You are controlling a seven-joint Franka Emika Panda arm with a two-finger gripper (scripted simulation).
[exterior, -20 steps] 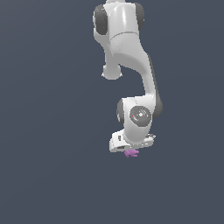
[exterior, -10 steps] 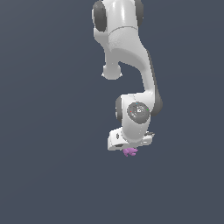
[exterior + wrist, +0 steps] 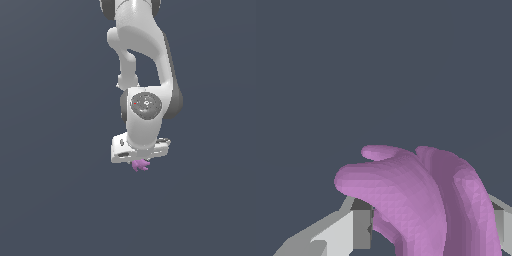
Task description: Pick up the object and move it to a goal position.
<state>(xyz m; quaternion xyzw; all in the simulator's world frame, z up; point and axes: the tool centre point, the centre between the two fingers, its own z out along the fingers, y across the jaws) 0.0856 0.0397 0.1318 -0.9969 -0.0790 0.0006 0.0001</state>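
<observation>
The object (image 3: 140,165) is a small purple-pink lumpy thing with stubby prongs. In the exterior view it hangs just under the white hand of the arm, against the plain dark grey background. My gripper (image 3: 139,161) is mostly hidden behind the hand there. In the wrist view the object (image 3: 421,200) fills the lower part of the picture, and my grey fingers (image 3: 353,227) press on it from both sides. The gripper (image 3: 426,225) is shut on the object and holds it off the surface.
The white arm (image 3: 142,75) reaches down from the top of the exterior view. Around it there is only a flat dark grey ground (image 3: 50,200) with no other objects in view.
The arm, with the object in the gripper, has moved slightly upward and toward the exterior view's left. The grip on the object has not changed.
</observation>
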